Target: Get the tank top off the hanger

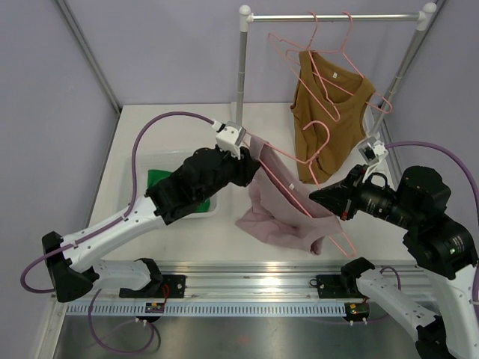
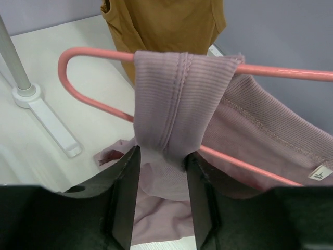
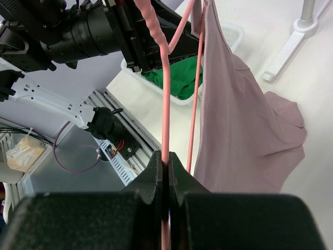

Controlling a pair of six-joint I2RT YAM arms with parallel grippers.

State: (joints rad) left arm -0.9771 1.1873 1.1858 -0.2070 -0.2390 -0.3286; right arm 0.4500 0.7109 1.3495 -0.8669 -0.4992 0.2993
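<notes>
Left gripper point(image 2: 162, 156) grasps the strap of the mauve ribbed tank top point(image 1: 278, 217), draped over the pink wire hanger point(image 2: 291, 72). Right gripper point(image 3: 166, 162) is clenched on that hanger; the top's hem lies on the white desk point(image 1: 187, 239).

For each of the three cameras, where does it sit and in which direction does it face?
Top external: above and behind the arm bases, facing down over the table; both arms show, with the left tool and right tool.
Left wrist: on the left arm, facing along its tool at the mauve tank top draped over the pink hanger.
Right wrist: on the right arm, facing past its tool, shut on the hanger, toward the left arm.
Shared: all views show the tank top and hanger.
</notes>
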